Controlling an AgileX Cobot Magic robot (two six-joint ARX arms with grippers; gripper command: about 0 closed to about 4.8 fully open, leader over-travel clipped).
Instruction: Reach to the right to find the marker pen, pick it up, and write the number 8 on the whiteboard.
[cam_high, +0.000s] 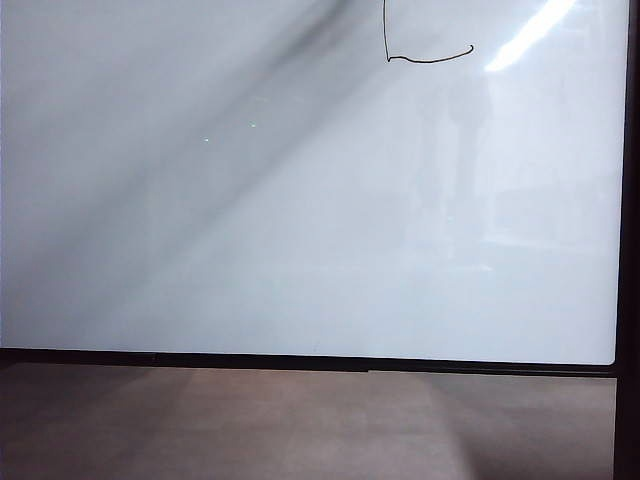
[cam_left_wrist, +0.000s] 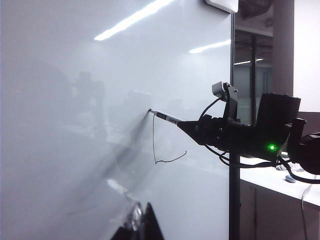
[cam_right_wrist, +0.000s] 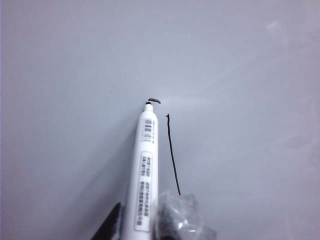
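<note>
Right wrist view: my right pincer (cam_right_wrist: 145, 227) grips the marker pen (cam_right_wrist: 144, 175), tip on the whiteboard (cam_right_wrist: 240, 75) beside a thin black line; my left pincer (cam_left_wrist: 137, 225)'s state I cannot tell.

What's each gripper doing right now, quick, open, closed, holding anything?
Left gripper: only dark finger edges show in its wrist view; cannot be told.
Right gripper: closed on the marker pen, whose tip is at the whiteboard.

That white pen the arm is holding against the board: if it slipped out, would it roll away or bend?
The marker pen, shut in the right gripper with its tip on the whiteboard, looks like a straight, round barrel, so it would probably roll on a flat surface. It shows no bend, so likely stiff. Its smooth casing may be slippery.
</note>
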